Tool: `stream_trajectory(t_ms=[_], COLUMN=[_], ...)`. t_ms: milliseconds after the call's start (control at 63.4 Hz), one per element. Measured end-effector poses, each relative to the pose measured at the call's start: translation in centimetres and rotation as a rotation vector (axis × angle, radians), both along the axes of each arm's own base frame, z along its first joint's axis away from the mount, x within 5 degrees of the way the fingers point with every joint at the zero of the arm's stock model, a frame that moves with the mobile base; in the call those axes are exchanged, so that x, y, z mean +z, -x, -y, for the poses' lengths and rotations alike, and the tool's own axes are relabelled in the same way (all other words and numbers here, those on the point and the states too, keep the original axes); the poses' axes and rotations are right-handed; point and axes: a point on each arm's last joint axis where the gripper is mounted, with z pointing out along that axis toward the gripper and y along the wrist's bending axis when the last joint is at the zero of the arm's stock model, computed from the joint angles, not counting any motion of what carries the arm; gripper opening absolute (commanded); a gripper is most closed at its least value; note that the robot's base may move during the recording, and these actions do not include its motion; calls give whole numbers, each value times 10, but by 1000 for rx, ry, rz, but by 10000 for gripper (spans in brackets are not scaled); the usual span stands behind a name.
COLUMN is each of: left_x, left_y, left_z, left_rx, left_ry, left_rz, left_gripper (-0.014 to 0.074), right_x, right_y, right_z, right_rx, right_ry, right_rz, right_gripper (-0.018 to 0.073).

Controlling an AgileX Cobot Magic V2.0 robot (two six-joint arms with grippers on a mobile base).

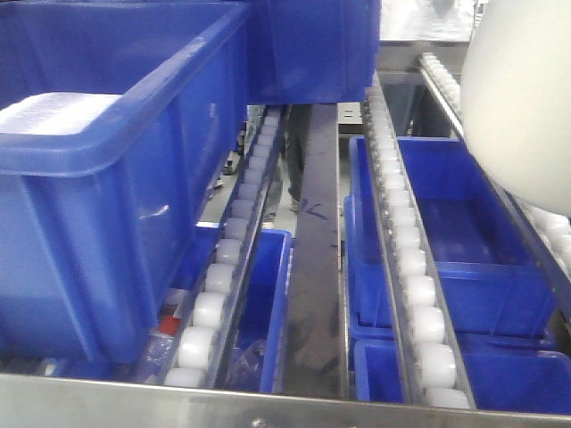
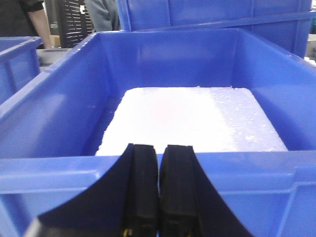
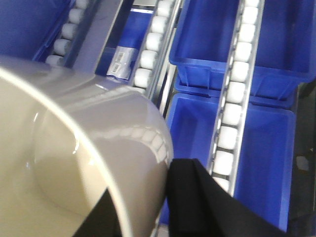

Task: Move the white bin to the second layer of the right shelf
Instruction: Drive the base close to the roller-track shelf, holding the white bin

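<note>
— How far along are you with the white bin [image 1: 522, 98]?

— It's picked up, I'd judge. That glossy cream-white plastic tub with the smooth tapering walls is in the air, at about two o'clock in the front view. My right end effector [image 3: 143, 212] is clamped on its wall at the rim, one black finger outside and the other inside.

— So it isn't on the shelf?

— Not yet, as far as I can see. In the right wrist view it hangs over the right shelf second layer [image 3: 231, 103], the sloping steel rails lined with small white rollers. Open blue rectangular plastic crates [image 3: 261, 148] sit on the level underneath. Whether its base brushes a roller at the far right, I cannot tell.

— What's left?

— I need to lower it squarely onto the rollers, let go, and back the arm out.

— And your left arm?

— My left end effector [image 2: 159, 187] is clenched on nothing, fingers pressed together. It is at six o'clock before a large blue plastic crate [image 2: 49, 123] that holds a white foam slab [image 2: 192, 118]. I'd say it has no part in this.
</note>
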Motion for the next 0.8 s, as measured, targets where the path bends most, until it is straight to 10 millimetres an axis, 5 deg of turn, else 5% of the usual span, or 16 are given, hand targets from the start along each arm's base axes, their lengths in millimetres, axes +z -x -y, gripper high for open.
stream_trajectory(t_ms=[804], left_x=[0], left_y=[0], left_z=[0], left_rx=[0], left_ry=[0], left_rz=[0], left_gripper=[85], right_x=[0], right_y=[0], right_z=[0], right_rx=[0], right_ry=[0], right_rz=[0], right_gripper=[55])
